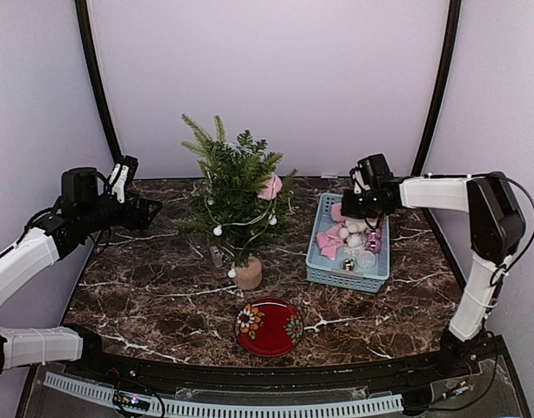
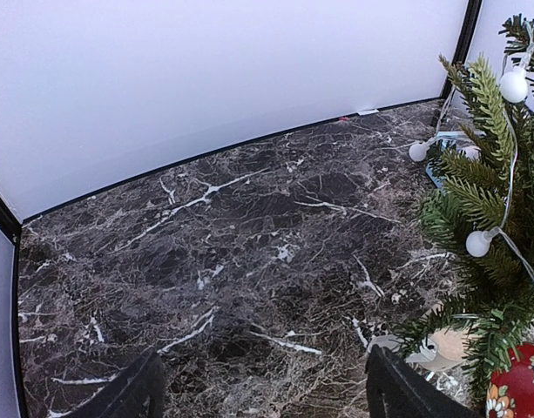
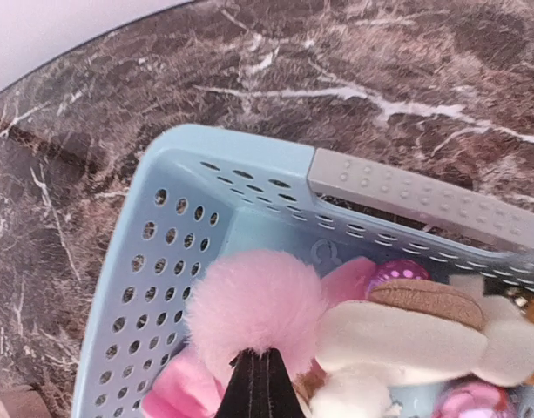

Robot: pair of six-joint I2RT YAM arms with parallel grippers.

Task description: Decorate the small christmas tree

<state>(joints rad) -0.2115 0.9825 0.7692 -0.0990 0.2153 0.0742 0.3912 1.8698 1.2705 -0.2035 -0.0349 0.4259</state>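
Right claw (image 3: 260, 383) closed, tips at pink pompom (image 3: 253, 305) in blue basket (image 3: 162, 226) | alongside: plush ornaments (image 3: 406, 335), baubles (image 3: 397, 272) | left claw (image 2: 267, 387) wide, empty

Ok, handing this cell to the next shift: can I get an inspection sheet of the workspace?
Surface: dark marble table.
Job's things: small christmas tree upright, light string and pink ornament on it; blue basket of ornaments to its right.
Clutter: red plate before the tree.
Grippers: left gripper open over bare table; right gripper shut at pink pom-pom in basket.
Cables: black cable along right arm.
Surroundings: pale walls, black frame bars.
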